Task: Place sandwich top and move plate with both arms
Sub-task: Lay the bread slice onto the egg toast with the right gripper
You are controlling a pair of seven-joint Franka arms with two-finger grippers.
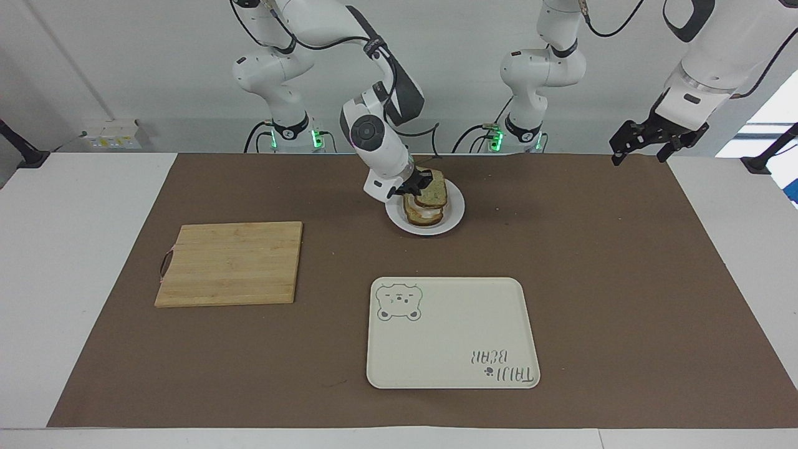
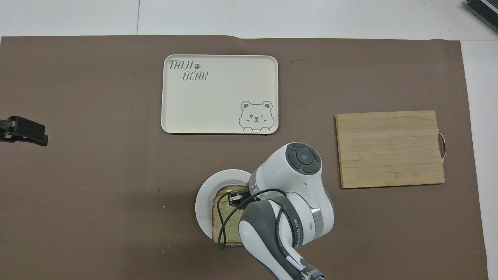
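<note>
The small white plate [image 1: 456, 212] [image 2: 202, 200] sits on the brown mat, close to the robots. On it lies a darker toast slice with fried egg [image 1: 424, 217]. The sandwich top [image 1: 437, 194] [image 2: 227, 228], a pale speckled bread slice, covers that toast. My right gripper [image 1: 419, 183] [image 2: 235, 196] is shut on its edge toward the right arm's end. The slice tilts slightly, and I cannot tell whether it rests on the egg. My left gripper [image 1: 642, 149] [image 2: 24, 131] hangs open and holding nothing over the mat's edge at the left arm's end, where that arm waits.
A cream rectangular tray with a bear drawing [image 1: 452, 333] [image 2: 220, 93] lies farther from the robots than the plate. A wooden cutting board [image 1: 230, 263] [image 2: 390, 148] lies toward the right arm's end of the table.
</note>
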